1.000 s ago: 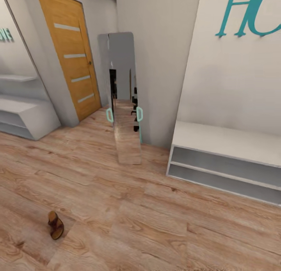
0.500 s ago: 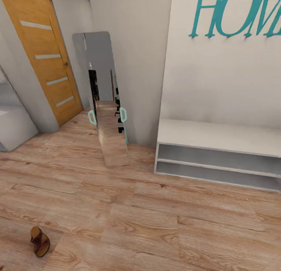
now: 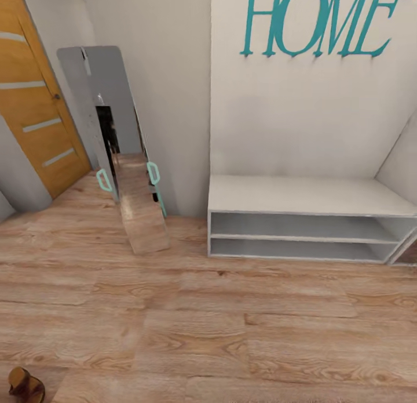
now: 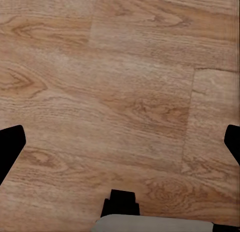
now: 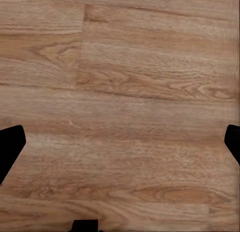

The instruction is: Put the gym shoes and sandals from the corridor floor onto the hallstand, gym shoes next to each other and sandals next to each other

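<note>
One brown sandal (image 3: 24,386) lies on the corridor floor (image 3: 231,333), cut off by the lower left corner of the head view. The gym shoes, the other sandal and the hallstand with wall shelves are out of view. In the left wrist view my left gripper (image 4: 120,147) is open over bare planks, its black fingertips (image 4: 11,146) far apart at the picture's edges. My right gripper (image 5: 120,147) is open in the same way over bare floor, with nothing between its fingertips (image 5: 10,144).
A plain low white shelf unit (image 3: 301,197) with two open levels stands against the wall under teal HOME letters (image 3: 321,20). A tall mirror (image 3: 124,153) leans on the wall left of it. An orange door (image 3: 32,107) is at far left.
The head camera has swung to the right, so the whole picture slid left. The sandal now sits at the lower left corner and the left-hand bench has left the view.
</note>
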You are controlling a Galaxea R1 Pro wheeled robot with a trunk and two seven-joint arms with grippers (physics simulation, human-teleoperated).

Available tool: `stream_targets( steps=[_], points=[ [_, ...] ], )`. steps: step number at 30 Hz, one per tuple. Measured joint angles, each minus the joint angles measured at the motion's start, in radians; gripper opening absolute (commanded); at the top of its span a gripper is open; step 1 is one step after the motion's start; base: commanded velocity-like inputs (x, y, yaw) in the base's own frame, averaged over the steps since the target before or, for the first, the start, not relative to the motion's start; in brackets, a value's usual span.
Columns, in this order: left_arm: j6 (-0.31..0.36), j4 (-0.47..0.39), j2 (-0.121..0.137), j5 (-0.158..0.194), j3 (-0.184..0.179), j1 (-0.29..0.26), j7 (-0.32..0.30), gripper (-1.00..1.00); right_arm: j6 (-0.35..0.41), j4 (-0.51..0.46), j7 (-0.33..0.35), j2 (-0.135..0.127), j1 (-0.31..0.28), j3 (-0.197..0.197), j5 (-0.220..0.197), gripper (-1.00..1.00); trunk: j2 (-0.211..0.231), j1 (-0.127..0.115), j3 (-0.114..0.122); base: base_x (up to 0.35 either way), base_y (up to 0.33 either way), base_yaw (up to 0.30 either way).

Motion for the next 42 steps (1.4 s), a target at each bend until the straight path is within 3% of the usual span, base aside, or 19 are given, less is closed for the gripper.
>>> stream_targets(
  steps=[42],
  points=[
    [0.0, 0.0, -0.001, 0.0, 0.0, 0.0, 0.0, 1.0, 0.0, 0.0, 0.0, 0.0, 0.0, 0.0, 0.0, 1.0, -0.294, 0.161, -0.132, 0.0, 0.0, -0.3]
  ],
)
